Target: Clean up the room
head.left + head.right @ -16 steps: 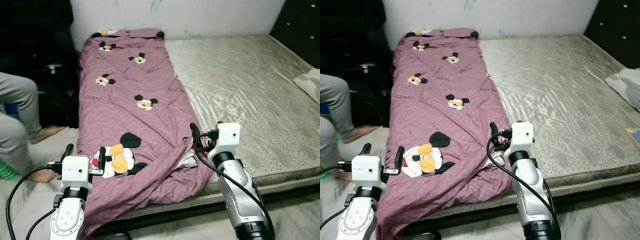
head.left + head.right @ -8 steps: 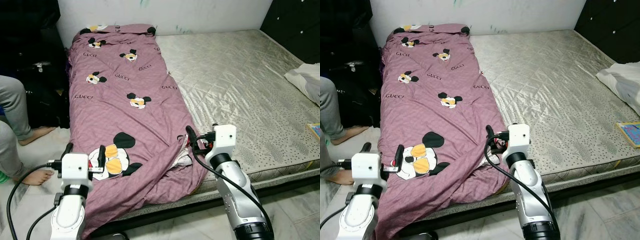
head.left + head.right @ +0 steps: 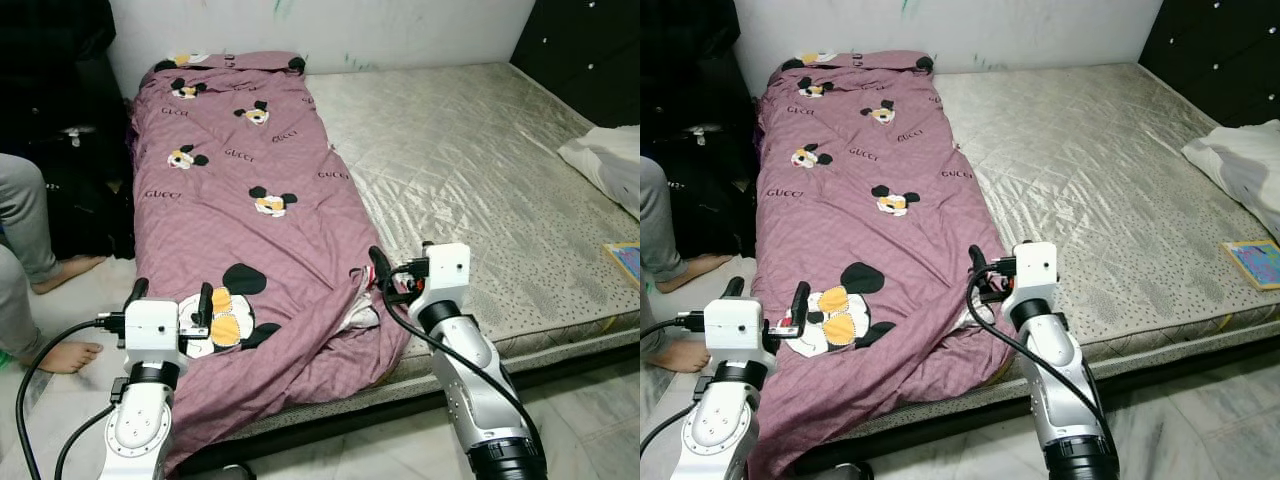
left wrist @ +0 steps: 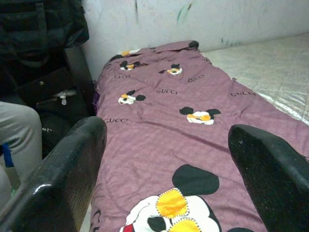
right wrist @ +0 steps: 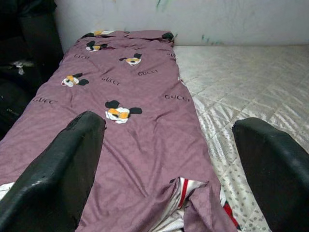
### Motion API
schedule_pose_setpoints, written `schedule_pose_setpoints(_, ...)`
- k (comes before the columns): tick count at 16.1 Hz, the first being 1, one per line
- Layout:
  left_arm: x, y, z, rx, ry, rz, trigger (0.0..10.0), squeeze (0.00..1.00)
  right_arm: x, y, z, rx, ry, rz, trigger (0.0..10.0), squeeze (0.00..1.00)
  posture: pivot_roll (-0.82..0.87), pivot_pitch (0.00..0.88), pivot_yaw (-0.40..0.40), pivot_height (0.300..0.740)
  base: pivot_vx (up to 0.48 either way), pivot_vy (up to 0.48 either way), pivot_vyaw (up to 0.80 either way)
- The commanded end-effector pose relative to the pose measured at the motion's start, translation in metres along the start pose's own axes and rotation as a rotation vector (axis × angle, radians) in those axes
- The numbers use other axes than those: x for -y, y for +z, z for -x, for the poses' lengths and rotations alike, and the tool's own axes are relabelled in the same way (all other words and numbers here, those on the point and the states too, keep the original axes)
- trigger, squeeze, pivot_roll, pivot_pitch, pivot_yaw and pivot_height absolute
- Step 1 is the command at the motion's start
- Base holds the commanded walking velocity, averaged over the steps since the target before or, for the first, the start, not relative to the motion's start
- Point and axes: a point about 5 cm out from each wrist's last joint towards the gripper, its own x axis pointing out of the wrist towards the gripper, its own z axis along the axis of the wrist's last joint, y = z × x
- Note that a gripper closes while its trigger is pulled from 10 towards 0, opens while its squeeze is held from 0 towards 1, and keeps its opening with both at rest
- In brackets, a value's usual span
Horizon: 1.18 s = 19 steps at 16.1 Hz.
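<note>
Robot standing at the bed's foot, both grippers spread wide, gripping nothing.
The purple quilt (image 3: 250,230) is lying along the mattress (image 3: 480,170) left side; left gripper (image 3: 170,305) and right gripper (image 3: 385,275) are hovering at its crumpled near edge, where fingers could be snagging loose folds.

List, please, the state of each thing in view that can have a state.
purple quilt: folded into a long strip on the mattress, near end rumpled, hanging over the edge.
mattress: bare, no sheet.
left claw: open, empty, over the quilt's near end.
right claw: open, empty, at the quilt's rumpled corner.
</note>
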Motion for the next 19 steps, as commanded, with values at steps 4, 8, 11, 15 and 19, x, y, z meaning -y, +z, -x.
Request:
schedule_pose_setpoints(4,-0.001,-0.001,0.0,-0.015,0.005,0.006,10.0,0.0,-0.001,-0.007,0.002,-0.028,0.005,-0.005,10.0,0.0,0.07,0.131,-0.046,0.643,0.0,0.0,0.0)
schedule_pose_setpoints(8,0.0,0.0,0.0,-0.015,0.007,0.007,10.0,0.0,-0.001,-0.008,0.003,-0.029,0.007,-0.006,10.0,0.0,0.08,0.139,-0.044,0.62,0.0,0.0,0.0)
schedule_pose_setpoints(11,0.005,-0.003,-0.002,-0.033,0.005,0.021,10.0,0.0,-0.003,-0.014,0.001,-0.048,0.02,-0.007,10.0,0.0,0.09,0.14,-0.033,0.62,0.0,0.0,0.0)
schedule_pose_setpoints(15,0.014,0.005,-0.013,-0.002,-0.021,0.047,10.0,0.0,-0.01,-0.012,-0.002,-0.037,0.039,-0.014,10.0,0.0,0.08,0.136,-0.044,0.62,0.0,0.0,0.0)
schedule_pose_setpoints(19,0.016,0.01,-0.022,0.022,-0.026,0.049,10.0,0.0,-0.013,-0.008,-0.009,-0.02,0.057,-0.022,10.0,0.0,0.08,0.154,-0.051,0.62,0.0,0.0,0.0)
